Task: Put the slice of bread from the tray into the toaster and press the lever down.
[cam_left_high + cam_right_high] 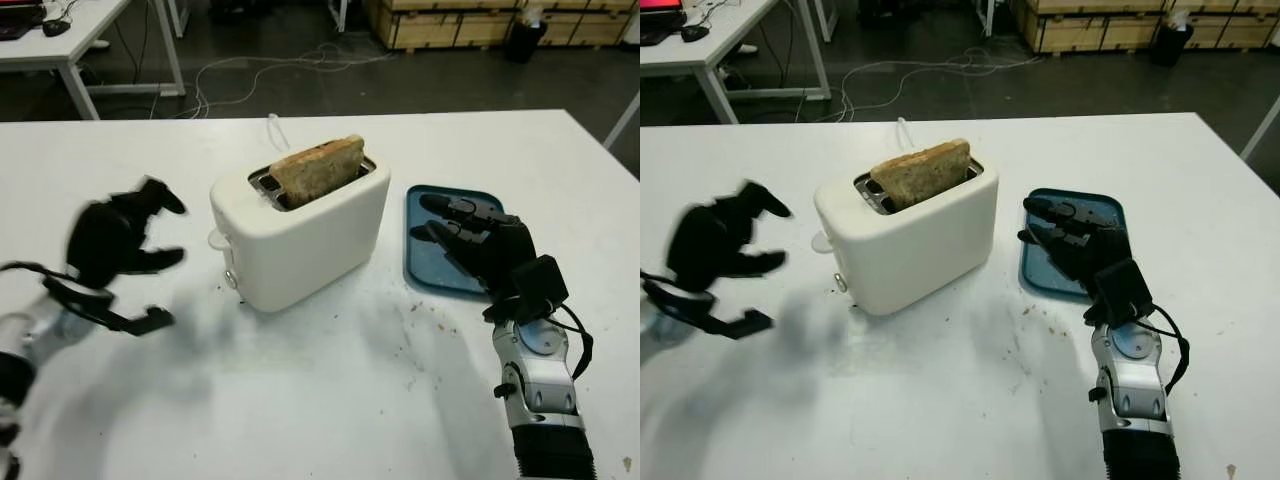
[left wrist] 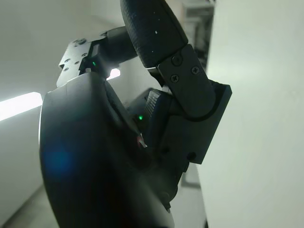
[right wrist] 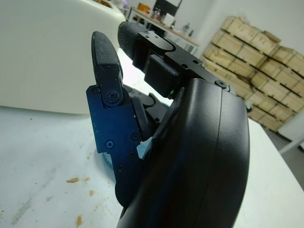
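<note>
Far left, the left hand is up over the white table, closing and holding nothing, just beside the toaster's lever end. Its wrist view gives black shell and finger joints against pale surfaces.

Centre stage, the white toaster stands with its long axis running from near-left to far-right. The slice of bread stands on edge in a slot, its top half poking out, its length following that same diagonal. The lever sits low on the near-left end face.

On the right, the blue tray lies beside the toaster, and the right hand is over it, open, carrying nothing. The right wrist view adds crumbs on the table, the toaster wall close behind the fingers, and stacked wooden crates beyond.
</note>
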`<state>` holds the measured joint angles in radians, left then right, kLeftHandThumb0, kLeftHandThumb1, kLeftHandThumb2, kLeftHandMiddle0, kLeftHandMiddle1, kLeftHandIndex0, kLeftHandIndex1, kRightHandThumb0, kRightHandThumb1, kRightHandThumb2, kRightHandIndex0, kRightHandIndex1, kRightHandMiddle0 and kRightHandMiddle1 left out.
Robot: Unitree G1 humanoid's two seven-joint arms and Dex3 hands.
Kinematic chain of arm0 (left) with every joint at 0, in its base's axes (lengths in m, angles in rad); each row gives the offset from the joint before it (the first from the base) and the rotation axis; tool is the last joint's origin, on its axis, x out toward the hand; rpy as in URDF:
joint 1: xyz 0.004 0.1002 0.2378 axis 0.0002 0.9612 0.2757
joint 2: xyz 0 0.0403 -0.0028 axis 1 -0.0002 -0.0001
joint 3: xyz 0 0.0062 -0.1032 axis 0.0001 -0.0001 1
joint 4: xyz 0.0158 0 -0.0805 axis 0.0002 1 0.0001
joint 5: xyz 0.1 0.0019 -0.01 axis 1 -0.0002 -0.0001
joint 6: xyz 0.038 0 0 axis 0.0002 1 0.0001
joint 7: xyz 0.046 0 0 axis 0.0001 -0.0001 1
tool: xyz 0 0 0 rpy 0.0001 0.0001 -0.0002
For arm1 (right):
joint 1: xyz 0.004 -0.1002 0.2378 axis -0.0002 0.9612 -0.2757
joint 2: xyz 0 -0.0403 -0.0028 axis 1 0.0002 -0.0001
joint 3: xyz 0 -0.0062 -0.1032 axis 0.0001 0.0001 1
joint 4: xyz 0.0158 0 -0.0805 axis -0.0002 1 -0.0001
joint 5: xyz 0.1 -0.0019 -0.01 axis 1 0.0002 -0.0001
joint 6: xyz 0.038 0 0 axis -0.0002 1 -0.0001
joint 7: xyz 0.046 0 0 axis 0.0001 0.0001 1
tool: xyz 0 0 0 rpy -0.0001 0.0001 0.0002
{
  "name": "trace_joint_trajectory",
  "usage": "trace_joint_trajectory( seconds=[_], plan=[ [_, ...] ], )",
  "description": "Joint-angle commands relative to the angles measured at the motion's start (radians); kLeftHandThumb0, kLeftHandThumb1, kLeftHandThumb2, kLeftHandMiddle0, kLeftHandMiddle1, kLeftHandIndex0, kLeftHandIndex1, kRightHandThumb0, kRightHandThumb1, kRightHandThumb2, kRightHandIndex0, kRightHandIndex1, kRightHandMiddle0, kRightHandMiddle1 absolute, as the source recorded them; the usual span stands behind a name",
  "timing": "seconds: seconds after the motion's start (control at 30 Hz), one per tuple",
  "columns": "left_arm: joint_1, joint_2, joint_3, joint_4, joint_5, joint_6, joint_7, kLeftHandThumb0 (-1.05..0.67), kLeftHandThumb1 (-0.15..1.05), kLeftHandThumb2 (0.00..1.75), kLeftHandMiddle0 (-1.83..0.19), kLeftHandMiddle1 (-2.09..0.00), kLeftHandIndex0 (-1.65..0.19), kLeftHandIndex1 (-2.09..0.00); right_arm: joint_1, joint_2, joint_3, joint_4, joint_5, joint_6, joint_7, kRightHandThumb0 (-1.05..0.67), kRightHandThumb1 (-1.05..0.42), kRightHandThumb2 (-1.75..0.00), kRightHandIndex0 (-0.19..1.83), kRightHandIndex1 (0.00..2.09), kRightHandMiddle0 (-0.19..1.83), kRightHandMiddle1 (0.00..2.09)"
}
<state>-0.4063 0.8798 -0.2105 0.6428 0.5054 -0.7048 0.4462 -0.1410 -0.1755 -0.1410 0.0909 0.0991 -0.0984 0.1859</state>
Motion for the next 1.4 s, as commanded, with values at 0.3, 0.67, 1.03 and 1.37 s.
trace_joint_trajectory(
  seconds=[0.3,0.67,1.03,1.37],
  plan=[
    [-0.002,0.107,0.129,-0.295,-0.193,0.155,-0.604,-1.05,0.92,0.87,-1.57,-1.75,-1.13,-1.75,-0.002,-0.001,0.000,0.009,0.001,-0.027,0.000,-0.53,-0.92,-0.11,0.91,0.59,1.05,0.01],
    [-0.067,0.068,0.076,-0.343,-0.203,0.147,-0.895,-1.05,0.92,0.78,-1.56,-1.75,-0.44,-1.75,-0.006,0.000,0.000,0.009,0.008,-0.021,0.005,-0.52,-0.92,-0.11,0.90,0.60,1.05,0.00],
    [-0.016,0.058,0.114,-0.475,-0.252,0.216,-1.011,-1.05,0.92,0.85,-1.51,-1.75,-0.01,-1.75,-0.008,0.001,0.001,0.008,0.005,-0.009,0.001,-0.52,-0.92,-0.11,0.89,0.62,1.06,0.00],
    [0.031,0.049,0.154,-0.508,-0.281,0.185,-1.019,-1.05,0.92,0.88,-1.52,-1.75,0.00,-1.75,-0.006,0.002,0.001,0.012,0.010,-0.016,0.005,-0.51,-0.92,-0.10,0.90,0.63,1.06,0.00]
  ],
)
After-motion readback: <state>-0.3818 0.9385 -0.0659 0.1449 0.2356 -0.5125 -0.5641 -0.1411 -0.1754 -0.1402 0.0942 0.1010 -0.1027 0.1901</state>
